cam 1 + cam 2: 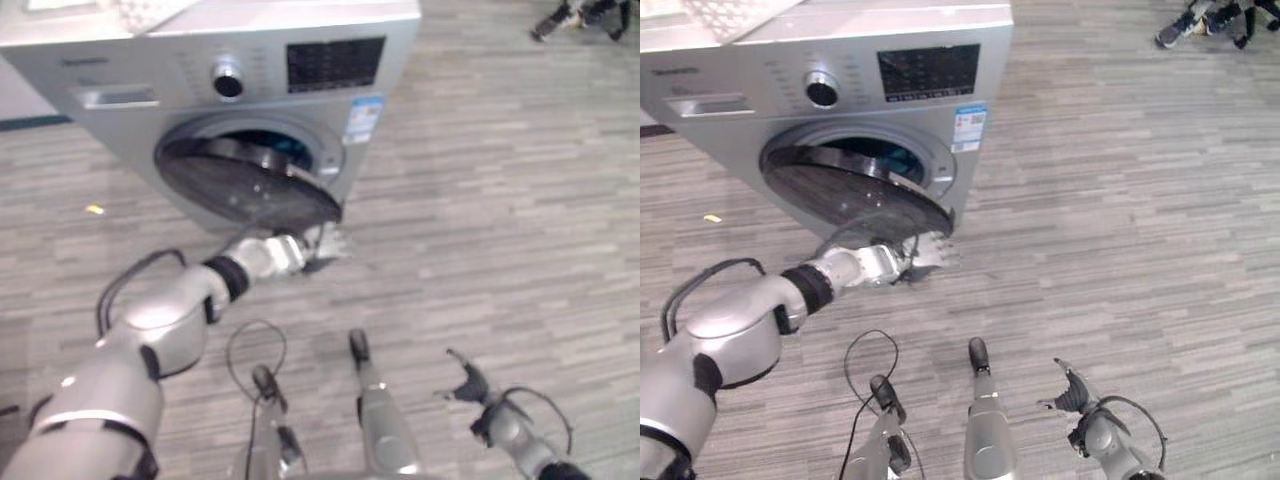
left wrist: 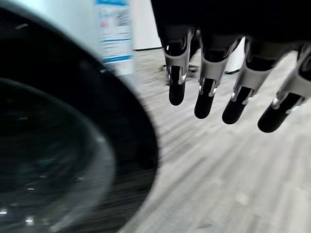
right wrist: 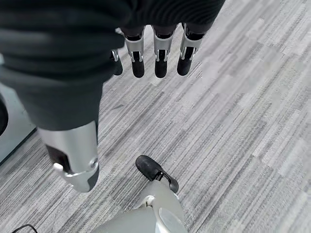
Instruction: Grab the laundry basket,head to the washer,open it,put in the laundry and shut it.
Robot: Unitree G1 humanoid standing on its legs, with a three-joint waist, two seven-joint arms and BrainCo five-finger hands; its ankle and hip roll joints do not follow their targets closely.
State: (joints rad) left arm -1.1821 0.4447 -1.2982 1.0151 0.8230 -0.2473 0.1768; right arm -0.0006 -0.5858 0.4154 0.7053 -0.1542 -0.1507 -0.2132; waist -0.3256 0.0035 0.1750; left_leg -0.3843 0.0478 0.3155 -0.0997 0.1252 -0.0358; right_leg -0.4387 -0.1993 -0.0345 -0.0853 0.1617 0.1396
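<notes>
Low at the near right of the head views, the right hand [image 1: 1072, 398] hangs idle above the grey wood-grain floor [image 1: 500, 230], well apart from the machine; its own wrist view shows the fingers [image 3: 161, 56] loosely straight with nothing between them and the thumb, so it is open and empty. Farther forward, the left hand [image 1: 318, 245] is stretched out at the end of its arm to just below the lower right edge of the washer door [image 1: 245, 185]. Its fingers [image 2: 208, 97] hang straight and spread in the left wrist view, holding nothing, with the dark rim and glass bowl of the door [image 2: 58, 160] close beside them; whether the fingertips actually touch the rim cannot be told. That round door is swung partly open, tilted out and down from the front of the silver washer [image 1: 730, 110], leaving a gap at its upper side. Through the gap a bit of blue-green cloth [image 1: 290, 148] shows inside the drum. Above the opening sit a round knob [image 1: 227, 79] and a dark control panel [image 1: 335, 64], with a blue-and-white label [image 1: 971, 125] under the panel. A pale perforated item [image 1: 730, 15] lies on top of the washer at the far left. Beyond, at the far right of the floor, some dark objects [image 1: 580, 18] lie, too small to identify.
</notes>
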